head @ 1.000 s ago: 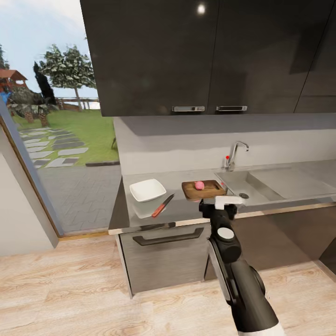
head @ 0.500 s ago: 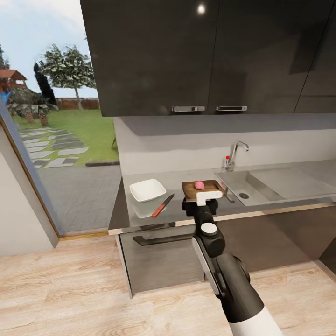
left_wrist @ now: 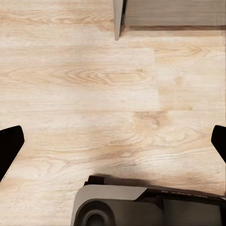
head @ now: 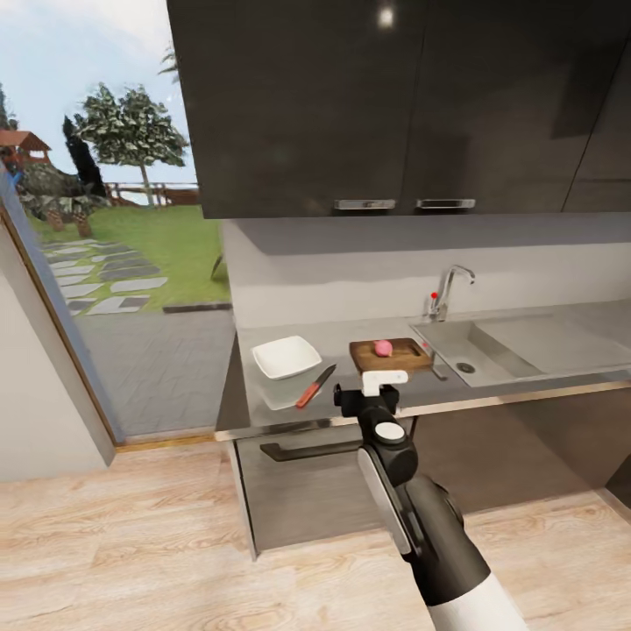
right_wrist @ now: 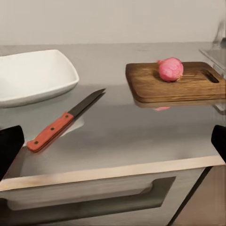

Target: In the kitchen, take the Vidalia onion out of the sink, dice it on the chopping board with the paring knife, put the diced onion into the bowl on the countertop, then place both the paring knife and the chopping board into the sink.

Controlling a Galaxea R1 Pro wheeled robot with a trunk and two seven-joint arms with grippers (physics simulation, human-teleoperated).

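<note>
Your right gripper (head: pixel 383 379) has swung left from the sink (head: pixel 478 346) toward the paring knife (right_wrist: pixel 63 120), jaws wide and empty, onion (right_wrist: pixel 170 69) waiting whole on the chopping board (right_wrist: pixel 176 84).

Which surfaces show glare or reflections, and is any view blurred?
Head view: a bright specular spot sits on the upper cabinets; the countertop mirrors the bowl. Right wrist view: the glossy counter reflects the chopping board, the onion and the paring knife; edges look soft. Left wrist view: evenly lit wood floor, no glare.
</note>
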